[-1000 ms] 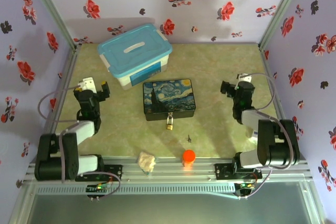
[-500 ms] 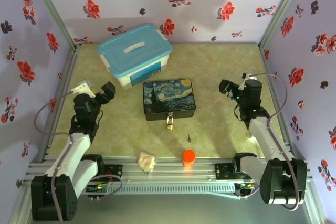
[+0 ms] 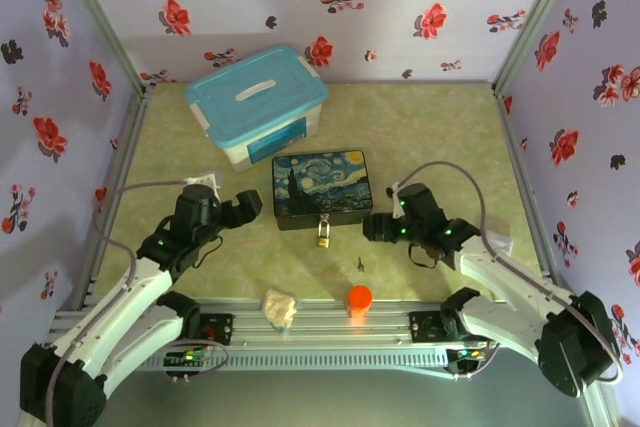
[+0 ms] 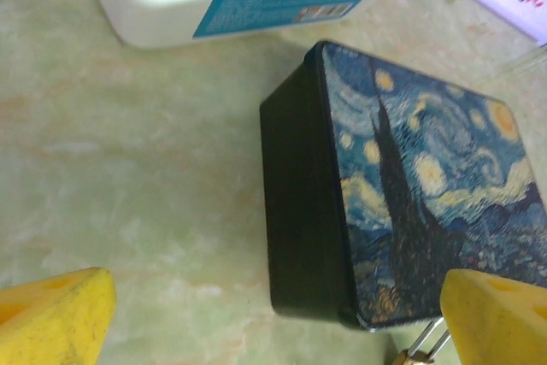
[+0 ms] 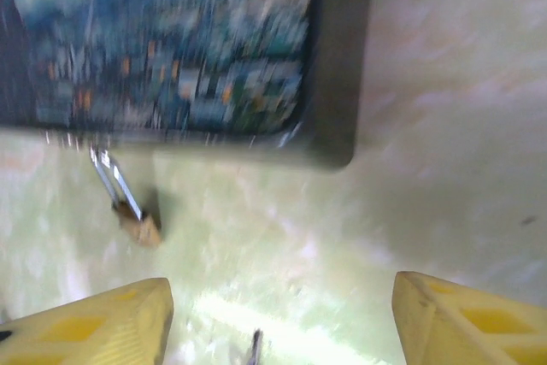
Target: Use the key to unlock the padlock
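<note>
A tiny brass padlock [image 3: 323,237] with a silver shackle hangs at the front edge of the painted tin box [image 3: 322,188]. In the right wrist view the padlock [image 5: 137,225] lies just below the blurred box [image 5: 179,49]; in the left wrist view a bit of the padlock [image 4: 420,351] peeks in beside the box [image 4: 402,203]. The small dark key [image 3: 359,265] lies on the table in front of the box, and the key [image 5: 255,350] shows at the bottom edge between the right fingers. My left gripper [image 3: 250,206] is open, left of the box. My right gripper [image 3: 374,227] is open, right of the padlock.
A white bin with a blue lid [image 3: 258,104] stands behind the tin box. An orange cylinder [image 3: 360,299] and a beige lump [image 3: 279,308] sit at the table's front edge. Flowered walls enclose three sides.
Both arms have swung down and inward from the sides toward the tin box. The left gripper now sits by its left side, the right gripper by the padlock.
</note>
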`<act>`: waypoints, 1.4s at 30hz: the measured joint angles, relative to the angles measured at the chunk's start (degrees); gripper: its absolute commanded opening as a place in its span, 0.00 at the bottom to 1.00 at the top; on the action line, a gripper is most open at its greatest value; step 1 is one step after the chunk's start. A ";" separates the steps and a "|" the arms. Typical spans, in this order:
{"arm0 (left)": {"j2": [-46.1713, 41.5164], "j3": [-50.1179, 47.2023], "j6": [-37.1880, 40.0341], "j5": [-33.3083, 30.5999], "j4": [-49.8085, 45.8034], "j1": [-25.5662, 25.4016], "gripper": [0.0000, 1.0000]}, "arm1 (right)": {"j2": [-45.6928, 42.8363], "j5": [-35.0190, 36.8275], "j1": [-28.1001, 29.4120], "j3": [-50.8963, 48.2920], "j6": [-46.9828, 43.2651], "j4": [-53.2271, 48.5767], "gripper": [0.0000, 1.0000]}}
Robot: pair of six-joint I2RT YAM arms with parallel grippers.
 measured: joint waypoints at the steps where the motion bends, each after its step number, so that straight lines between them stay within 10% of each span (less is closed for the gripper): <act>1: 0.24 0.02 -0.44 -0.44 -0.74 -0.90 0.96 | 1.31 -0.04 1.57 -0.09 0.28 -0.33 0.61; 42: 5.92 3.15 -4.02 -5.55 -2.67 -6.78 0.97 | 20.74 10.84 20.59 4.04 8.24 -6.12 0.16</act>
